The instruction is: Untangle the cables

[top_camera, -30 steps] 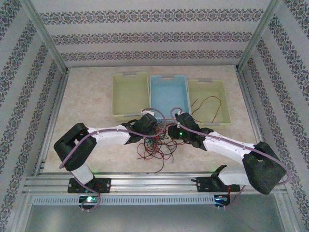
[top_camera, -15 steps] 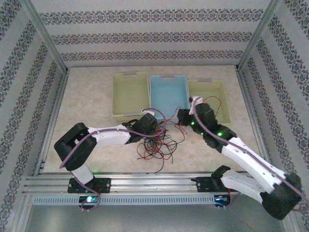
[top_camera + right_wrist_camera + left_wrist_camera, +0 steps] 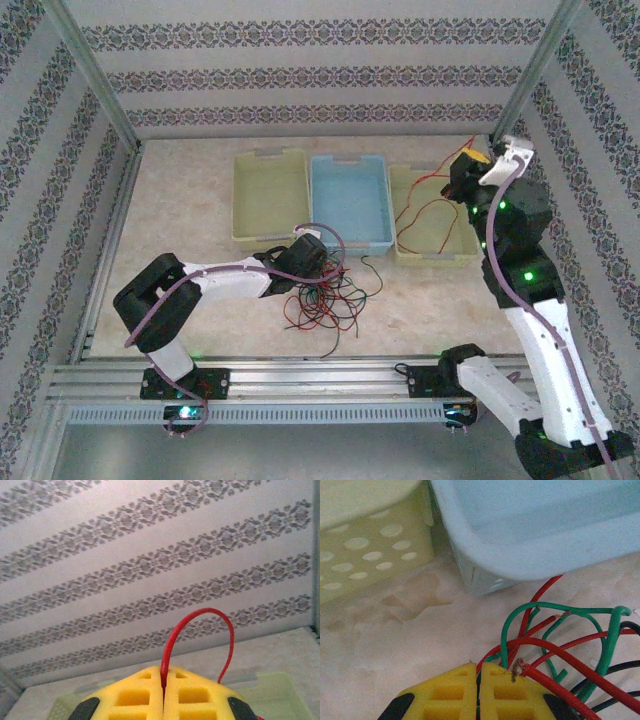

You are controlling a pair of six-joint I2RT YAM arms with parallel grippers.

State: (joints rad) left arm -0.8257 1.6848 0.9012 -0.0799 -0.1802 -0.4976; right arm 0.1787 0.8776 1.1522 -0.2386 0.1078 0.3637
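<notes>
So, R gripper (image 3: 163,671): yellow pads pressed tight together, pinching a red cable (image 3: 199,611) in the seam. The cable arcs up out of the pads, then drops back down on the right side. Seen from above, that arm is lifted high over the far right part of the table (image 3: 190,230), w/ the gripper above the far end of the green tray (image 3: 432,260). The red cable trails from it down across that tray.

L gripper (image 3: 479,667): pads also closed up, no gap btwn them, low over the tabletop. Red & green strands come out right at the seam, so it looks clamped on the cables (image 3: 325,305). Can't tell which strands are actually gripped. The rest of the bunch (red, green, black) lies in a loose tangle on the table just on the near side of it, approx mid-table. Right beyond the L pads sits the near corner of the blue tray (image 3: 520,565). The pale yellow tray (image 3: 370,555), w/ a perforated wall, stands beside it on the left.
</notes>
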